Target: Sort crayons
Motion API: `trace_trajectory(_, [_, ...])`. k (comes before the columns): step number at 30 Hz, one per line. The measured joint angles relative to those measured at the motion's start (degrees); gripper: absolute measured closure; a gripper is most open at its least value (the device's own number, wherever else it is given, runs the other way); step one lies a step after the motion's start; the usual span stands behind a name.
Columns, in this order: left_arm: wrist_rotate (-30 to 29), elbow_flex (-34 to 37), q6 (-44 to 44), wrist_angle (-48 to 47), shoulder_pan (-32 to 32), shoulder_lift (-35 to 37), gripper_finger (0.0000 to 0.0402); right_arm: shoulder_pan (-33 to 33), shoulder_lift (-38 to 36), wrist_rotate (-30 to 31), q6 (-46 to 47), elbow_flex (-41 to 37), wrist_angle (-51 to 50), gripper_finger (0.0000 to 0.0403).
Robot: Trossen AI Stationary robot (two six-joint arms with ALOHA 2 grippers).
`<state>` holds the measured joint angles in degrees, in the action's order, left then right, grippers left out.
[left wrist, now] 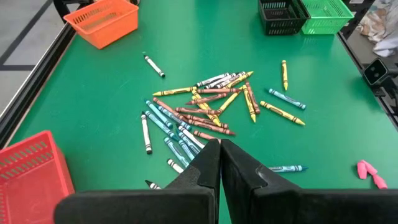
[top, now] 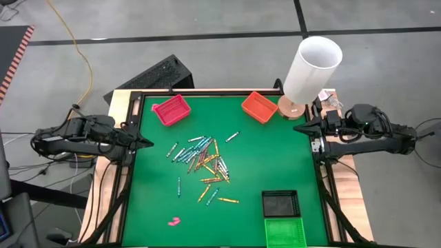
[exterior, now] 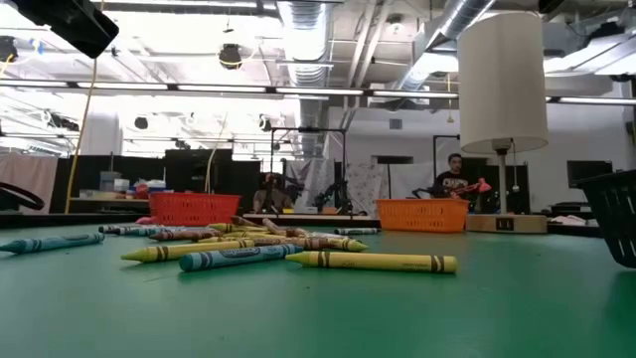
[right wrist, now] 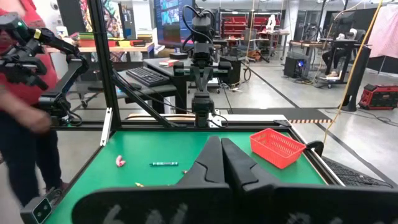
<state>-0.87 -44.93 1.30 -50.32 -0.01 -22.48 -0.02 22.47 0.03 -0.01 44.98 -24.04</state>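
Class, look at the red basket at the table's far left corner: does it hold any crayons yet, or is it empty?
Empty. The high view shows only bare mesh inside the red basket; the crayons all lie loose on the green table.

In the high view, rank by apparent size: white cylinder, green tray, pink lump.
1. white cylinder, though it stands tall, nearer the camera
2. green tray, partly cut off by the picture's edge
3. pink lump

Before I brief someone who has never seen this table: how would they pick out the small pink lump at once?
Start at the green table mat, seen from above. Below the pile of crayons at its middle, near the mat's lower edge and left of the green basket, the pink lump lies alone. It is stubby, irregular and pink, not a thin straight stick like the crayons.
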Motion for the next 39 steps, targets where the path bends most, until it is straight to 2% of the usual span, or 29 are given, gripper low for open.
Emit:
trace_trajectory(31, [0.0,0.0,-0.1,0.0,0.0,0.0,0.0401,0.0,0.0,0.0,0.0,0.0,0.0,0.0403])
trace_trajectory(36, [-7.4,0.0,-14.4,0.2,0.0,0.0,0.0401,0.0,0.0,0.0,0.0,0.0,0.0,0.0403])
trace_trajectory(39, [-10.8,0.0,-17.4,-0.1,0.0,0.0,0.0401,0.0,0.0,0.0,0.0,0.0,0.0,0.0403])
